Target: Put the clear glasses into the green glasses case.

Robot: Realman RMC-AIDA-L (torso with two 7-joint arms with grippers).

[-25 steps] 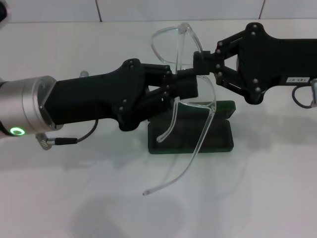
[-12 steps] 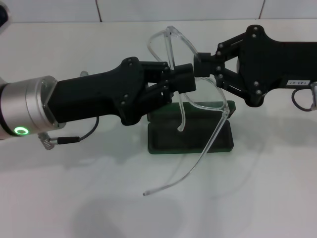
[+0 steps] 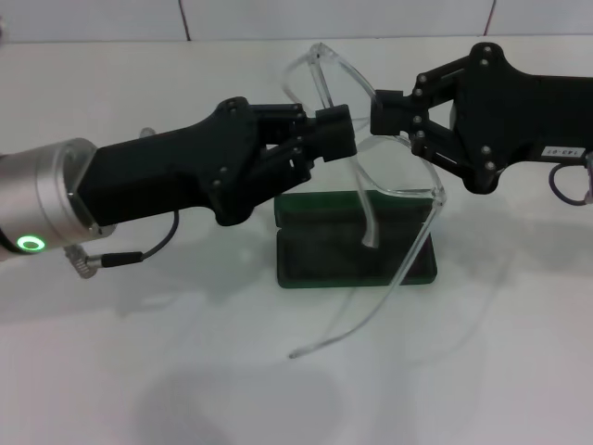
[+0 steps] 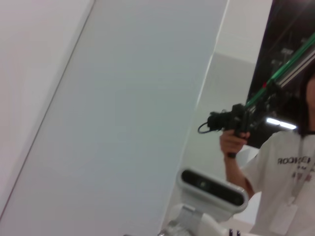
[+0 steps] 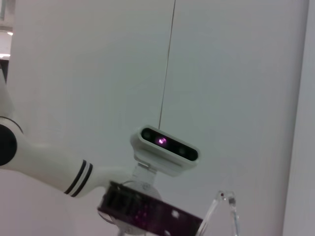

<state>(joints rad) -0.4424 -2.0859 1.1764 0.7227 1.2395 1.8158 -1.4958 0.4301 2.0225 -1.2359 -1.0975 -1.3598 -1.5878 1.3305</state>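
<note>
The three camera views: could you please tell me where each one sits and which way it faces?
Head view: looks down at the white table; the left gripper and right gripper hold the clear glasses above the green glasses case.
Left wrist view: faces sideways and slightly up, showing a person.
Right wrist view: faces sideways, showing the glasses.
Each wrist view shows the other arm's wrist camera.

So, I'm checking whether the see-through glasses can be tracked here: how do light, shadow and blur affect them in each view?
Head view: even light, the clear glasses partly blurred and faint against the white table, clearer over the green case; soft shadows beneath. Right wrist view: only a hinge corner of the glasses, dim. Left wrist view: glasses absent, soft focus.
</note>
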